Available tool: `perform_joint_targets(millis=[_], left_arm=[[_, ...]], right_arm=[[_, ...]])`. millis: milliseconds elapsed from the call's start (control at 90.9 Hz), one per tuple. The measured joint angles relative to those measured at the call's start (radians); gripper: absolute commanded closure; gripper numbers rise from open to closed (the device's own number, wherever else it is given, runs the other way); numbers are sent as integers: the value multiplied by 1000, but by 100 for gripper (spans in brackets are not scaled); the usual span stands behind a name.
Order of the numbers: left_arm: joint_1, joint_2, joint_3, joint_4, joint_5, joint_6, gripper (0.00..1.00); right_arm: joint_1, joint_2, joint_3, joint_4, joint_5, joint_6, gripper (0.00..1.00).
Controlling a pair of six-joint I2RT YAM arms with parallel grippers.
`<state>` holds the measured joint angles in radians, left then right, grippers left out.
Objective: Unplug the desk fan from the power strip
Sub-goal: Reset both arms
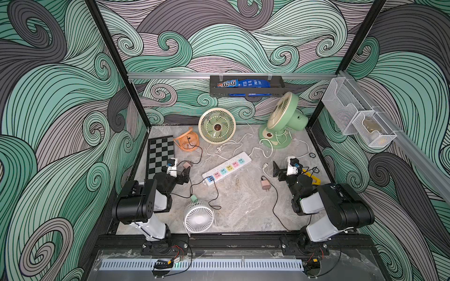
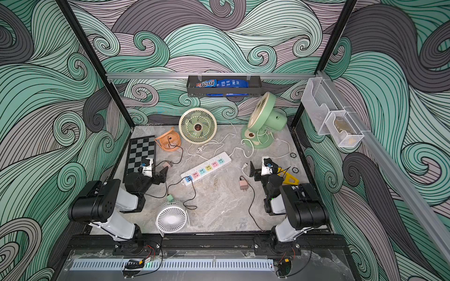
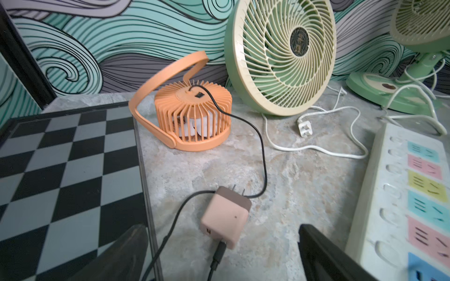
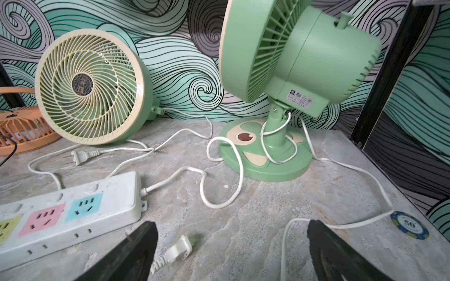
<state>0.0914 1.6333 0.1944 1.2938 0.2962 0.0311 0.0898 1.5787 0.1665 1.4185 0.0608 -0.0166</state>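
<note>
A long white plastic power strip with a row of pastel sockets lies flat near the middle of the grey marbled surface. It is slanted, with its blue USB end toward the front-left corner and its white cord leaving the end that faces the back-right corner. A thin black cable is plugged into the USB end and runs toward the front edge, where it loops just beside a small white round wire-cage desk fan; where it ends I cannot tell.

The left gripper sits low near the left edge, beside the black-and-grey chessboard, with its jaws wide apart and holding nothing. A pink cube-shaped charger lies on the surface between them, clear of both fingers. The right gripper is near the right edge, its jaws likewise spread wide and empty. A loose white two-pin plug lies on the surface just by one finger.

Along the back edge stand a round orange slatted fan, a cream-and-green circular fan and, in the back-right corner, a green pedestal fan
</note>
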Motion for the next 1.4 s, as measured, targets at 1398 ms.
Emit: perform_joint_targets(millis=[1398], left_arm=[[-22, -27, 177, -325, -106, -14, 1]], right_arm=[[0, 0, 37, -20, 5, -8, 1]])
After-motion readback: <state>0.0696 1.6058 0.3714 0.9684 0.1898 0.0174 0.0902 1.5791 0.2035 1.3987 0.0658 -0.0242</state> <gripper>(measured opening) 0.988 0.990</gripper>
